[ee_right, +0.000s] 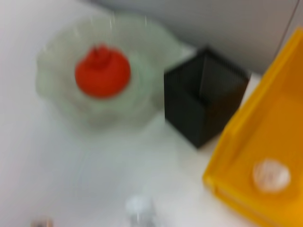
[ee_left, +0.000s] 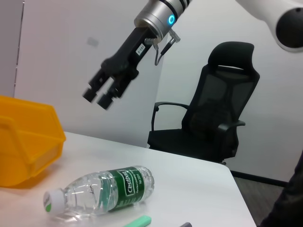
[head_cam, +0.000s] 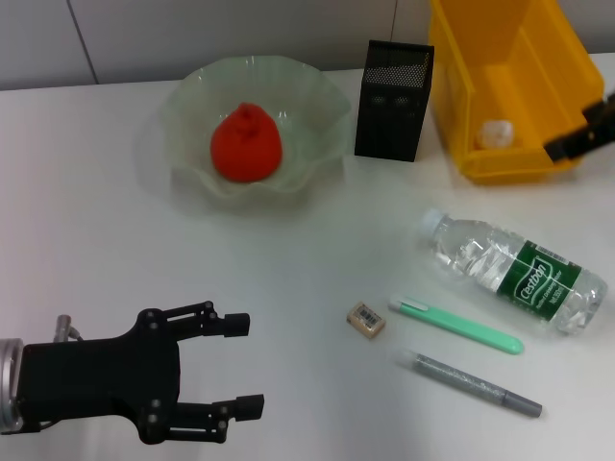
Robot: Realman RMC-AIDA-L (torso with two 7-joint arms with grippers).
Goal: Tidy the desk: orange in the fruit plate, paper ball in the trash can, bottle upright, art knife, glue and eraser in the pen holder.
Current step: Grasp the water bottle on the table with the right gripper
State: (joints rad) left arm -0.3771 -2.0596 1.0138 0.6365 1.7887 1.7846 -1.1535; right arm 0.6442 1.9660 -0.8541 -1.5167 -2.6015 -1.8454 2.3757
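Orange (head_cam: 246, 144) in fruit plate (head_cam: 317, 96)

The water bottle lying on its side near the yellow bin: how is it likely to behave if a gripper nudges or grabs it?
The bottle lies on its side on the table, so its round body would probably roll if nudged. It looks mostly empty, so likely light. The thin clear plastic may dent and slip under a firm pinch.

The small clear plastic water bottle (ee_left: 102, 191) lying on its side on the white desk (head_cam: 288, 259) bears a green label (head_cam: 536, 280) with white slanted brand lettering that appears to read "Cestbon". The small tan rectangular eraser (head_cam: 366, 319) carries a dark printed mark, too small to make out.
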